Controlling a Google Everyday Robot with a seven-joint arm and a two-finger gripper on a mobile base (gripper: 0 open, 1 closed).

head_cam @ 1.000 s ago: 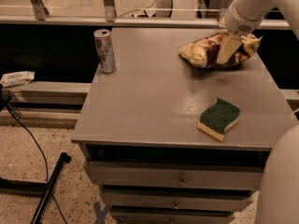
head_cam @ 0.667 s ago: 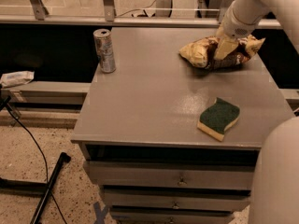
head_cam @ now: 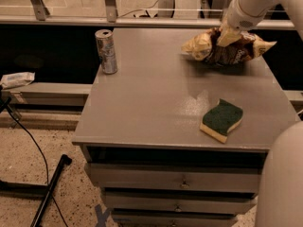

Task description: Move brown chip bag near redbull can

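Grey desk (head_cam: 156, 108) fills our one camera view, and our tool (head_cam: 222, 36) is at its far right corner, clamped on the top of the brown chip bag (head_cam: 236, 53) directly beneath it. Well off to the tool's left the redbull can (head_cam: 106, 51) stands upright, far apart from the bag. A green-and-yellow sponge (head_cam: 221, 118) lies on the desk's near side, in front of the tool.

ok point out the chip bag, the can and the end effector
chip bag (head_cam: 234, 55), camera view, on its dark brown middle
can (head_cam: 107, 52), camera view, on its silver side
end effector (head_cam: 226, 35), camera view, on its pale tip, at the top of the chip bag
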